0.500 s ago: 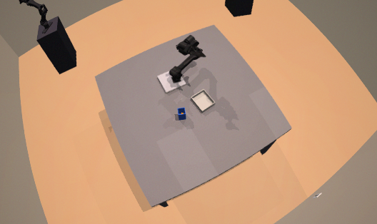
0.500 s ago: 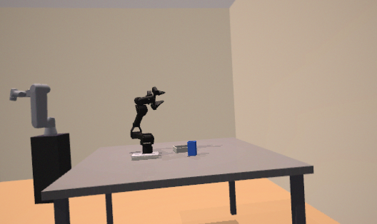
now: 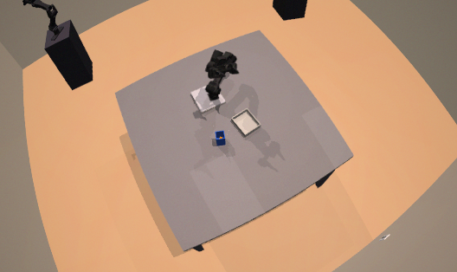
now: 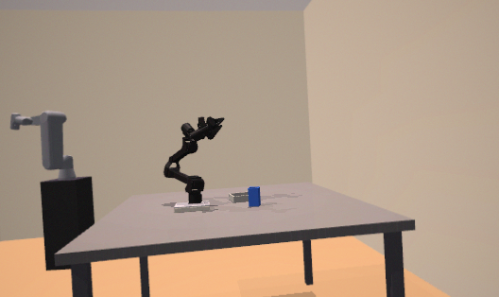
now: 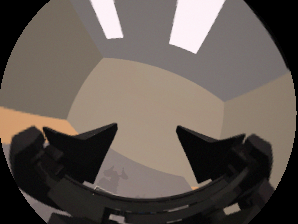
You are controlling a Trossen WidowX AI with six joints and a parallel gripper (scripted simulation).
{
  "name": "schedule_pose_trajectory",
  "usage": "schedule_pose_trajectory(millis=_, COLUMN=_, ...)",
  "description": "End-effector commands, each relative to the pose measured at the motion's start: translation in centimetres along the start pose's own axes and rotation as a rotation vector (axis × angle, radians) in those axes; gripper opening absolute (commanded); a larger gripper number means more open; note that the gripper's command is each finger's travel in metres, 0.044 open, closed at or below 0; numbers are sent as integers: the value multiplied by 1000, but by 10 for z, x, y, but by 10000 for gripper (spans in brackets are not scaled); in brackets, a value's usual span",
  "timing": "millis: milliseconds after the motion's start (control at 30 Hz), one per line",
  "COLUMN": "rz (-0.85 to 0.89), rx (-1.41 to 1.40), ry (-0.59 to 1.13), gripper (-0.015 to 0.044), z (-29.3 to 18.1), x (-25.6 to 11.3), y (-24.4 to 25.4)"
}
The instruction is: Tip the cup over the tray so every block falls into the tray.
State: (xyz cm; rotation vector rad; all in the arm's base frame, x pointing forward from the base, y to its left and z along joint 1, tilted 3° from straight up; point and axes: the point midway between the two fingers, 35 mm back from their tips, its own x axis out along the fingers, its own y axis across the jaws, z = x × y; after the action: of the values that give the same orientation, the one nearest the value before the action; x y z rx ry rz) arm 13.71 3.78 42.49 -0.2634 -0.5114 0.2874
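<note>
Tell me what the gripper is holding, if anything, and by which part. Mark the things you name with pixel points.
Nothing is held: the gripper [image 4: 220, 125] [image 5: 147, 127] is open, up in the air, and the blue cup [image 3: 220, 139] [image 4: 254, 197] stands on the table.

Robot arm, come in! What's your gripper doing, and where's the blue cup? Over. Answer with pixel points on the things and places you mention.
Gripper [image 3: 235, 65] [image 4: 221, 125] [image 5: 147, 127] open, raised, holding nothing. Blue cup [image 3: 220, 141] [image 4: 254, 197] upright on table [image 3: 160, 130] [image 4: 250, 227], beside tray [image 3: 246, 123] [image 4: 238, 198]. Nothing seen blocking the cup.
</note>
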Motion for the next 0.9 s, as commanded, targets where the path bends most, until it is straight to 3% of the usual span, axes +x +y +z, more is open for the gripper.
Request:
schedule_pose_trajectory(millis=0, rz=-116, rx=148, ry=41, gripper=440, z=-41, x=4, y=-32)
schedule_pose_trajectory(millis=300, rz=-334, rx=375, ry=307, gripper=440, z=-158, x=2, y=-60)
schedule_pose_trajectory(millis=633, rz=-443, rx=394, ry=831, gripper=440, z=-293, x=-42, y=-24)
schedule_pose_trajectory(millis=700, rz=-442, rx=375, ry=910, gripper=440, z=-308, x=-53, y=-16)
schedule_pose_trajectory(millis=867, rz=-442, rx=372, ry=919, gripper=440, z=-309, x=-54, y=-15)
